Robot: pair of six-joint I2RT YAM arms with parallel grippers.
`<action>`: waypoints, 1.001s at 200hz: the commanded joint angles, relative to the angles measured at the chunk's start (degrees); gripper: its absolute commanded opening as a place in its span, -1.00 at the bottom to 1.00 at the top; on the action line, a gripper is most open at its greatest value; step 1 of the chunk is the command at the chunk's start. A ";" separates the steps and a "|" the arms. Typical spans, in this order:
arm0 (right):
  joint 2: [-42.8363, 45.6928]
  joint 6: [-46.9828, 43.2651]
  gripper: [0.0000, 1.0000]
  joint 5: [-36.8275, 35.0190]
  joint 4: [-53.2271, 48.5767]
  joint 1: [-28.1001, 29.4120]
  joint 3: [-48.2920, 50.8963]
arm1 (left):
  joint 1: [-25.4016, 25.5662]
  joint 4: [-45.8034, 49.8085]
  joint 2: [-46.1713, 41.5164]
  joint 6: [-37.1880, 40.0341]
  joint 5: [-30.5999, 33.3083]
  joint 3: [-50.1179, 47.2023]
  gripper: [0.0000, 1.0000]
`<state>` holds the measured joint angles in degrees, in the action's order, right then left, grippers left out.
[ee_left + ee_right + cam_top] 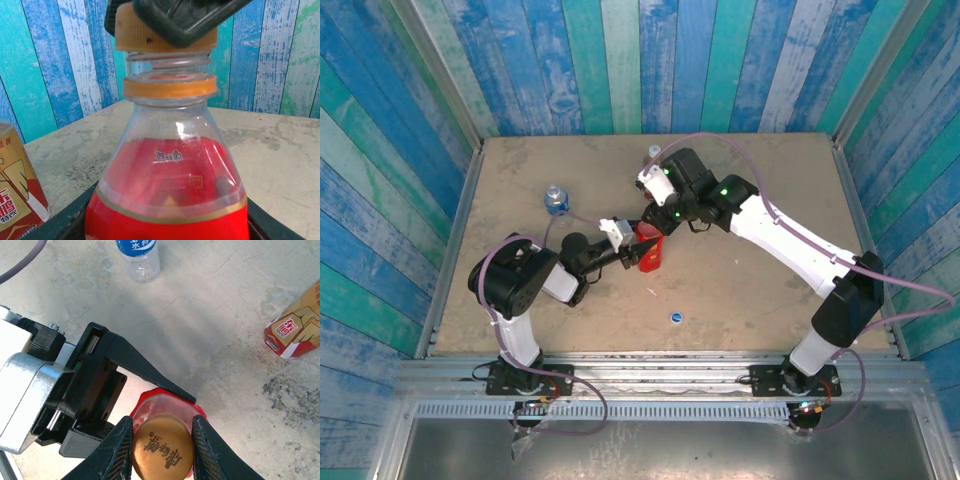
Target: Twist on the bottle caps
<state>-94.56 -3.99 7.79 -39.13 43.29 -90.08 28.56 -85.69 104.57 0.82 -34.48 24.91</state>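
Note:
The red drink bottle [167, 200] stands mid-table, and my left gripper [638, 252] is shut on its body; its dark fingers [150, 371] flank the bottle. The orange cap [162, 448] sits on top of the bottle's neck with bare threads [167, 65] showing under it. My right gripper [162, 445] is shut on that cap from above, and its black fingers [190, 20] cover the cap [150, 37]. A blue cap [675, 318] lies loose on the table in front. The clear bottle with the blue label [556, 198] stands to the left. The amber tea bottle [296, 326] is near the back.
The table [760, 300] is a bare beige board inside blue and green striped walls [620, 60]. The tea bottle [15, 192] stands behind the red bottle. Open room lies at the right and front of the table.

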 commanded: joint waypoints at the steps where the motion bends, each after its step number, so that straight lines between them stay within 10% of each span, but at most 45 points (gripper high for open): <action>1: -1.68 -3.02 -0.40 0.25 -3.07 -0.53 0.05 | -0.08 4.64 1.28 -0.30 -1.79 -1.17 0.10; 200: -0.33 0.73 -0.16 -2.23 -0.97 -0.58 -0.02 | -0.22 5.11 1.51 -0.47 -2.21 -0.84 0.10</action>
<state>-95.39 -3.73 7.49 -39.48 43.24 -90.70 28.38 -85.65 104.57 0.34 -34.70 24.91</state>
